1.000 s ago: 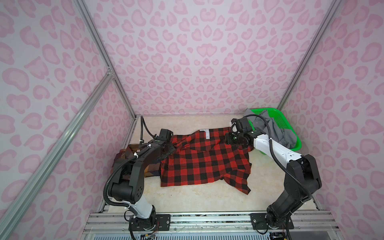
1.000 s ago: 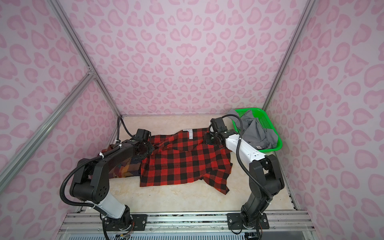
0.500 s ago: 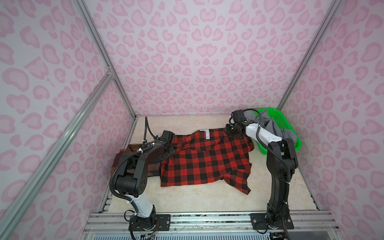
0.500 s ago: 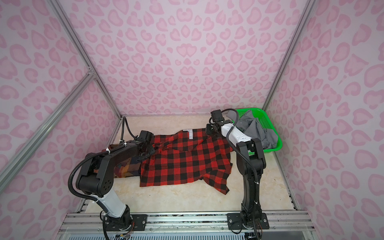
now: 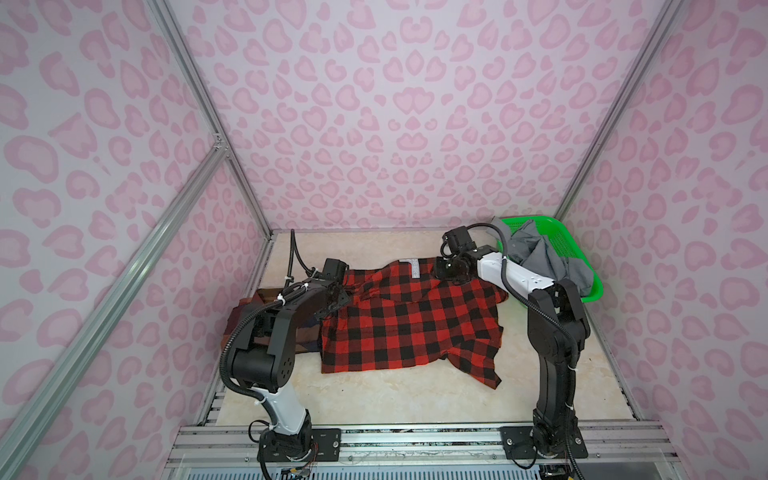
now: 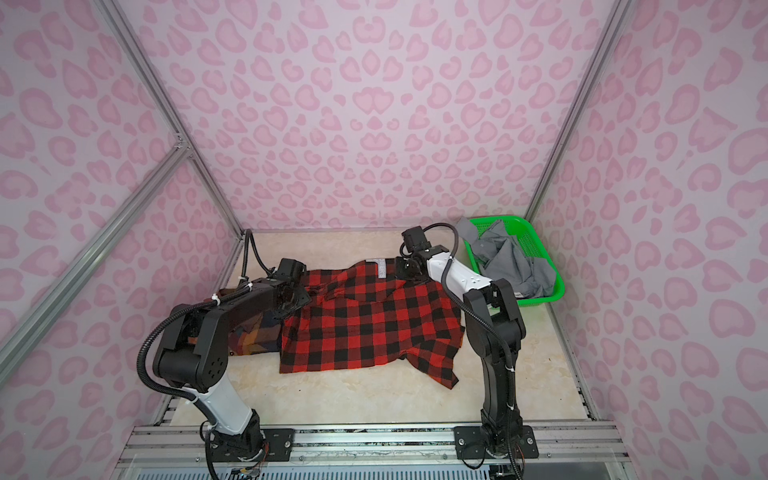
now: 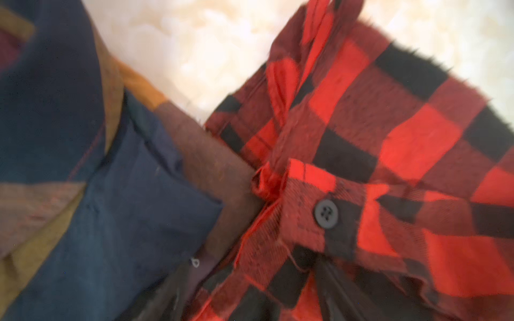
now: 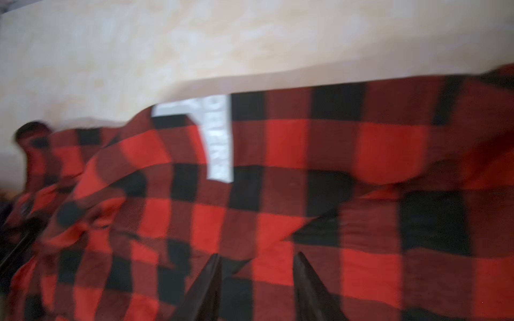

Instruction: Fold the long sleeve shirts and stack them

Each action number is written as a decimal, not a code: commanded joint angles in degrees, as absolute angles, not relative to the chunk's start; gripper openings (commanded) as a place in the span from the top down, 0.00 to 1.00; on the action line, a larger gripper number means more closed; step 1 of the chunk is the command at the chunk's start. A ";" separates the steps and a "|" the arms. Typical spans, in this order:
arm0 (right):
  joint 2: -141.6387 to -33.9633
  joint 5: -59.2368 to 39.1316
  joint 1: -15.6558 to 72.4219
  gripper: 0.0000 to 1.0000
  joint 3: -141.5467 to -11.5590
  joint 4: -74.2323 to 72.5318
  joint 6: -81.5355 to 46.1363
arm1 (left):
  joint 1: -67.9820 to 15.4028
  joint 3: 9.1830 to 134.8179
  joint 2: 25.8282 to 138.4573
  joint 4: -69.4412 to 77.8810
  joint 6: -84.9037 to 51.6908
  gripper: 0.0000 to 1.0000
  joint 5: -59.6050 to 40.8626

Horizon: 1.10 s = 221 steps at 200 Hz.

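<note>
The red-and-black flannel (image 5: 407, 324) (image 6: 365, 320) lies spread in the middle of the table, its grey lettered label (image 5: 414, 268) (image 8: 219, 139) at the far edge. My left gripper (image 5: 334, 297) (image 6: 297, 299) sits low over its far left corner, by a buttoned cuff (image 7: 325, 214). Its blurred jaws stand apart over the cloth. My right gripper (image 5: 446, 270) (image 8: 257, 254) is open over the flannel's far right corner, right of the label. The dark plaid shirt (image 6: 253, 336) (image 7: 83, 194) lies at the left, partly under my left arm. The grey shirt (image 5: 548, 257) (image 6: 511, 262) is heaped in the basket.
A green mesh basket (image 5: 590, 286) (image 6: 557, 286) stands at the back right corner against the wall. Pink patterned walls close in three sides. Bare marble tabletop (image 5: 395, 399) runs in front of the flannel, ending at the metal rail (image 5: 415, 436).
My left gripper's jaws have opened over the flannel's far left corner. My right arm has drawn up steeper, its gripper shifting slightly toward the far edge. The flannel has barely moved.
</note>
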<state>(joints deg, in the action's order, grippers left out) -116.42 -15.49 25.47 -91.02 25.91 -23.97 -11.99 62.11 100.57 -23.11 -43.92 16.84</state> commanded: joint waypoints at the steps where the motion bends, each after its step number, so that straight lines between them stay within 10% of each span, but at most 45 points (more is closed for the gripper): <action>1: -117.42 -21.23 27.89 0.56 -88.95 20.79 -26.62 | -11.78 64.40 101.08 -23.63 -43.08 0.27 18.30; 157: -114.24 -16.17 25.66 0.56 -73.76 20.41 -28.83 | -10.25 67.45 108.05 -23.51 -42.03 0.25 16.72; 221: -95.04 -9.49 24.49 0.43 -64.57 25.10 -28.06 | -14.95 68.86 100.71 -25.00 -42.00 0.02 10.54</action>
<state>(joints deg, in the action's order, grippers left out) -98.80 -13.89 25.63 -67.46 21.37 -28.91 -13.43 67.77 103.83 -24.16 -42.00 12.95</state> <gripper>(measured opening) 0.565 0.972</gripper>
